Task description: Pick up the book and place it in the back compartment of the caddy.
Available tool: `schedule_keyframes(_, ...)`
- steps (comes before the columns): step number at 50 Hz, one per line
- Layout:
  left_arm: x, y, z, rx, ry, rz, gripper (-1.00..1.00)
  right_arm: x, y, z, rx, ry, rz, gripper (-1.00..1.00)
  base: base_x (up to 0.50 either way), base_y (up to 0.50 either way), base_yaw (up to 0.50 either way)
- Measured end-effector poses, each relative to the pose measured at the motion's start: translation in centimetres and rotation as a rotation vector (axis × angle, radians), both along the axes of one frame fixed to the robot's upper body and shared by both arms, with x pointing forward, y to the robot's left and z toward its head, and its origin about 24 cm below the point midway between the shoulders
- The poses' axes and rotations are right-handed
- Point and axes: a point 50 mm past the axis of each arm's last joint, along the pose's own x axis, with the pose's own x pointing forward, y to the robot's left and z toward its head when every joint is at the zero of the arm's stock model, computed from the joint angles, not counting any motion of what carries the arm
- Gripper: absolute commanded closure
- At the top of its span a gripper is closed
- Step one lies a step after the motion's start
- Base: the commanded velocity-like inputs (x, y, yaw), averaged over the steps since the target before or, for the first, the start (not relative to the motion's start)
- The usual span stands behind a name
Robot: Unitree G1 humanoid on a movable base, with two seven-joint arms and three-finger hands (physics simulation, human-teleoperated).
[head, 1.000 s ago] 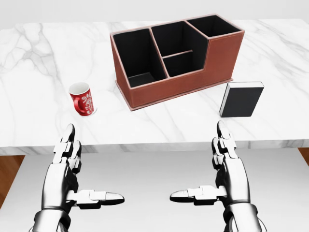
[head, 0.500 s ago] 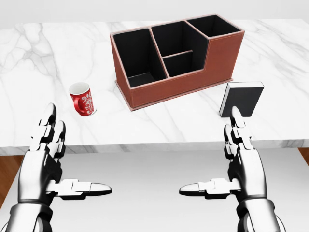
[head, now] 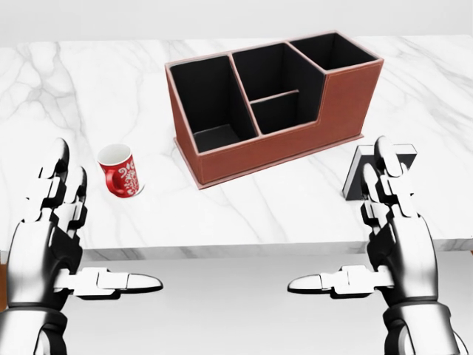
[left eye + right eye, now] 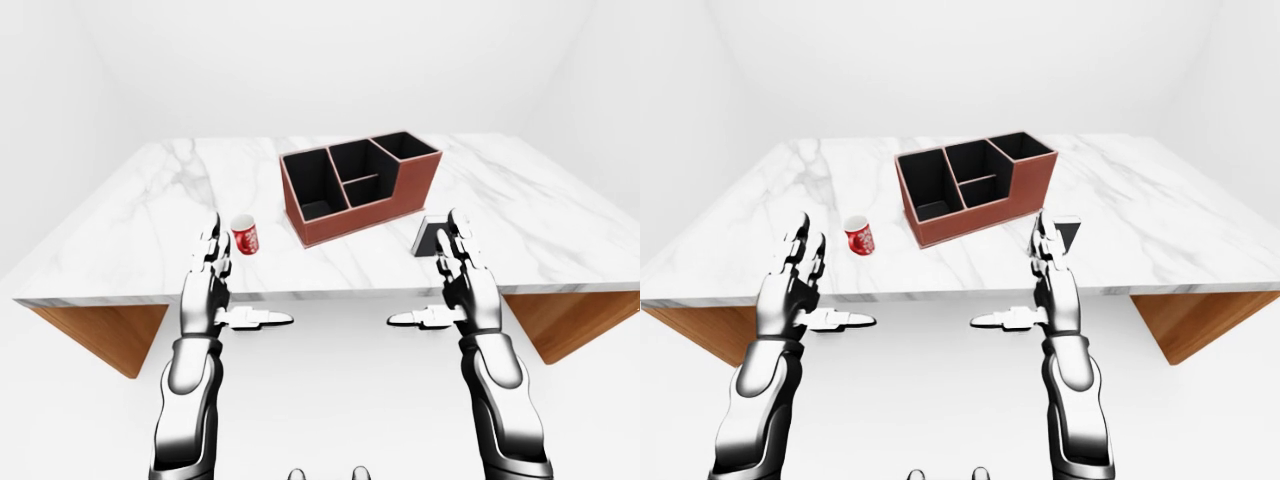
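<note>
We see the brown leather caddy (image 3: 273,103) on the white marble table (image 3: 414,96), its black compartments holding nothing. The black hardcover book (image 3: 357,171) stands upright just right of it, partly behind our right hand (image 3: 395,229). Both that and our left hand (image 3: 48,229) hover with fingers spread, grasping nothing, the left one near a red patterned mug (image 3: 120,170).

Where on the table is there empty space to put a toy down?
Plenty of bare marble table lies left of the caddy and above the mug, and along the near edge between mug and book. It is tight in front of the book, where the open right hand stands.

books: 1 (image 3: 360,171) | caddies: 1 (image 3: 347,96) | mugs: 1 (image 3: 121,171) | tables: 1 (image 3: 89,81)
</note>
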Motion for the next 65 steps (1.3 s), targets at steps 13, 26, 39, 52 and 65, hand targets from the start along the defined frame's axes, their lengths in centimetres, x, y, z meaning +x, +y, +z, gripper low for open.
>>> schedule_keyframes(13, -0.05, 0.04, 0.27, 0.001, -0.012, -0.001, -1.0, -0.25, -0.23, 0.76, -0.008, -0.033, 0.003, -1.0, 0.5, 0.0, 0.0)
schedule_keyframes(26, -0.08, 0.04, 0.32, 0.002, -0.014, -0.001, -1.0, -0.38, -0.18, 0.95, -0.016, -0.04, 0.007, -1.0, 0.5, 0.0, 0.0)
schedule_keyframes(39, -0.14, 0.03, 0.38, 0.002, -0.017, -0.002, -1.0, -0.38, -0.14, 0.86, -0.02, -0.036, 0.008, -1.0, 0.5, 0.0, 0.0)
schedule_keyframes(52, -0.1, 0.01, 0.34, 0.001, -0.015, -0.003, -1.0, -0.18, -0.11, 0.74, -0.037, -0.03, -0.011, -1.0, 0.12, 0.0, 0.0)
schedule_keyframes(65, -0.17, 0.04, 0.25, 0.002, -0.011, -0.002, -1.0, -0.41, -0.05, 0.66, -0.03, -0.027, 0.008, -1.0, 0.42, 0.0, 0.0)
